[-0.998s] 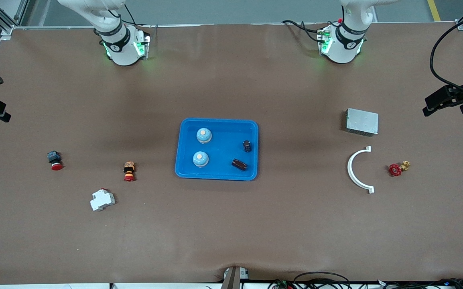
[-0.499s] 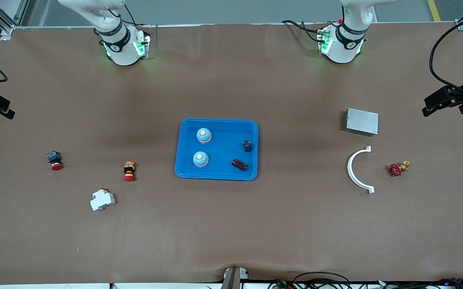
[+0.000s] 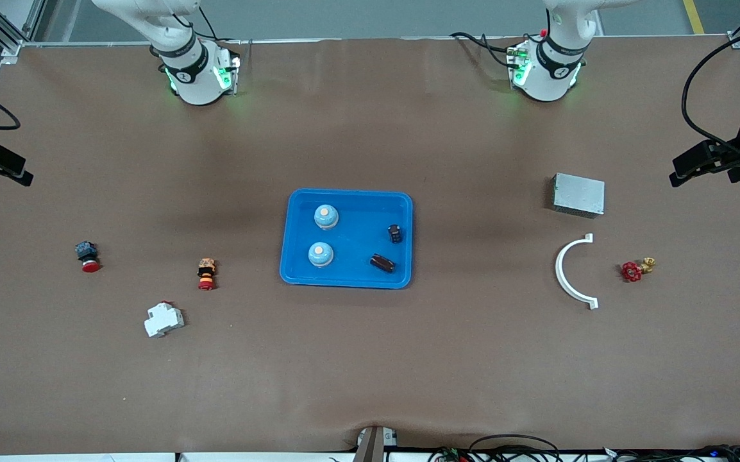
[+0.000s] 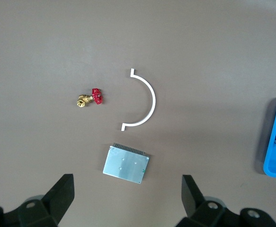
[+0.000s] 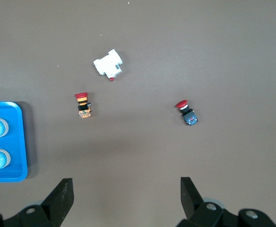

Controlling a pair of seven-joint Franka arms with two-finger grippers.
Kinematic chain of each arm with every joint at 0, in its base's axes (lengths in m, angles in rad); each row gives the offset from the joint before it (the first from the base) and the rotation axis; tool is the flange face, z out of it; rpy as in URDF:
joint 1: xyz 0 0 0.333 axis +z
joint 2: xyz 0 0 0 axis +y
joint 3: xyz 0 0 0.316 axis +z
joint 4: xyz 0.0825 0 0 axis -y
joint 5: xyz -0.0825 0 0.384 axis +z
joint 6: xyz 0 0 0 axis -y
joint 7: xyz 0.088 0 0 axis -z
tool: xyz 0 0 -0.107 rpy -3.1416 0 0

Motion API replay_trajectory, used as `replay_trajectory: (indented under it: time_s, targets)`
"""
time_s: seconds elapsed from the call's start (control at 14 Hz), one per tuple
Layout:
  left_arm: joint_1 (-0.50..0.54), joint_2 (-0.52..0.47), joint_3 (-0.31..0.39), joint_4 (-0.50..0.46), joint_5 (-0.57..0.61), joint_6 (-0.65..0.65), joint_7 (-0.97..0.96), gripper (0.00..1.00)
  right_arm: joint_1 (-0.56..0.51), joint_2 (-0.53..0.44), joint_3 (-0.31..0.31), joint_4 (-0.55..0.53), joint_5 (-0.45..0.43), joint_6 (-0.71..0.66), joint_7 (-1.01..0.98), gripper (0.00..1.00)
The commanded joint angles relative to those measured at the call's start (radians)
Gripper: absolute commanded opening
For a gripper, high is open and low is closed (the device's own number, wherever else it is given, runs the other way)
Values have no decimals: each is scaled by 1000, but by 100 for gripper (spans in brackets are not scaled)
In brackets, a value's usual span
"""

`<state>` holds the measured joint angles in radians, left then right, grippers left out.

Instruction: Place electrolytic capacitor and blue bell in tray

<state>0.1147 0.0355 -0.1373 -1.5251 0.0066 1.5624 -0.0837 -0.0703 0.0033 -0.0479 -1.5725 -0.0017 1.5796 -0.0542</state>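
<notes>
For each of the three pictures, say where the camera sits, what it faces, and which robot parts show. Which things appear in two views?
Front view: high across the table, facing both bases; tray central.
Left wrist view: looks down past the open left end effector at the metal box.
Right wrist view: looks down past the open right end effector at the white switch.
Shared: tray, box and switch reappear in the front view.

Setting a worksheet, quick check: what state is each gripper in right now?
Left gripper: open, holding nothing, above the grey metal box.
Right gripper: open, holding nothing, above bare table.
</notes>
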Motion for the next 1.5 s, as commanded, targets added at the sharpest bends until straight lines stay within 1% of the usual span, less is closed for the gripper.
replay_trajectory:
  time_s: [0.0, 0.43, 0.57, 0.86, 1.07, 1.35, 1.43]
  targets:
    - [5, -14, -5, -6, -11, -8, 10, 100, 3, -26, 2, -23, -3, -1, 17, 100]
    - [0, -60, -15, -47, -13, -16, -5, 100, 3, -28, 5, 9, -1, -18, 16, 100]
    - [2, -94, -19, -84, -13, -13, -7, 100, 3, -28, 2, 9, -1, -15, 14, 100]
    - [5, -103, -19, -79, -10, -16, -8, 100, 3, -29, 3, 9, -1, -18, 16, 100]
    - [5, -92, -16, -50, -2, -18, -1, 100, 3, -29, 3, 9, -1, -16, 16, 100]
    - [0, -91, -19, -53, 0, -19, 1, 100, 3, -34, 3, 9, -1, -15, 16, 100]
    - [-9, -94, -10, -55, 0, -19, 5, 100, 3, -34, 2, 9, -1, -15, 16, 100]
